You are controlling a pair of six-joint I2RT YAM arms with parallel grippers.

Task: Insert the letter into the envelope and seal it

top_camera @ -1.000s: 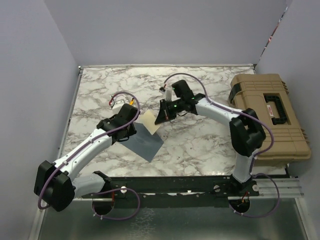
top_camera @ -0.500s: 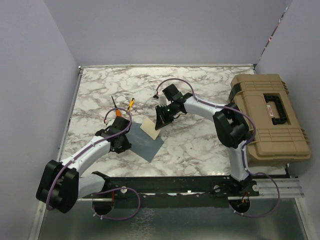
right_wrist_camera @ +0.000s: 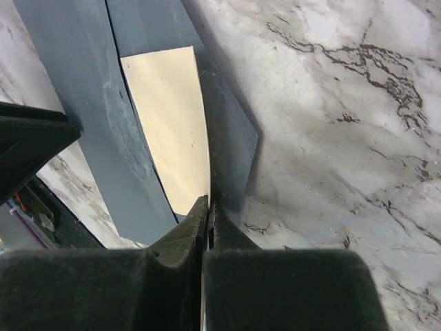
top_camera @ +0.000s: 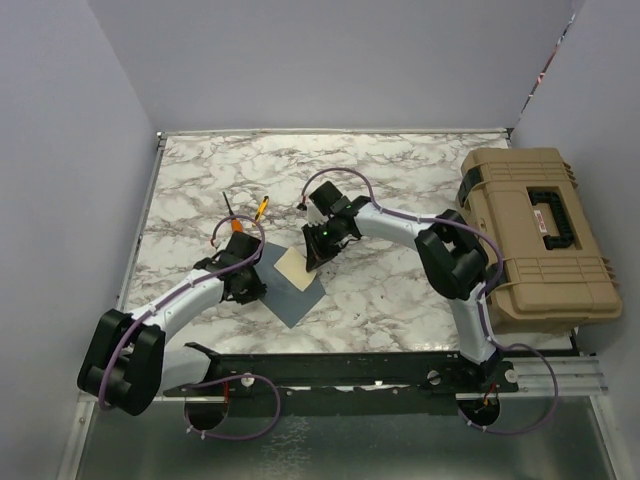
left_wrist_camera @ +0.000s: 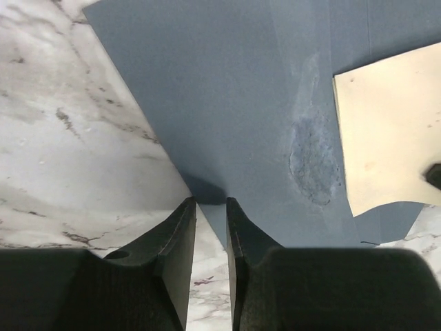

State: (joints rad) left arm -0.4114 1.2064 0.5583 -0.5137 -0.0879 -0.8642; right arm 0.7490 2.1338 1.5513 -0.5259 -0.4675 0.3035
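Carefully, right hand (right_wrist_camera: 209,201) pinching the letter (right_wrist_camera: 169,124) atop the envelope (left_wrist_camera: 227,103) on the counter (right_wrist_camera: 331,103), we should feed it in flat while our slightly spread left hand (left_wrist_camera: 210,207) straddles the envelope's side edge.

Lighting bright, even, diffuse from overhead. Soft shadow on the envelope (left_wrist_camera: 227,103) just ahead of the left gripper (left_wrist_camera: 210,203). Near fingers (right_wrist_camera: 180,238) blurred in both wrist views.
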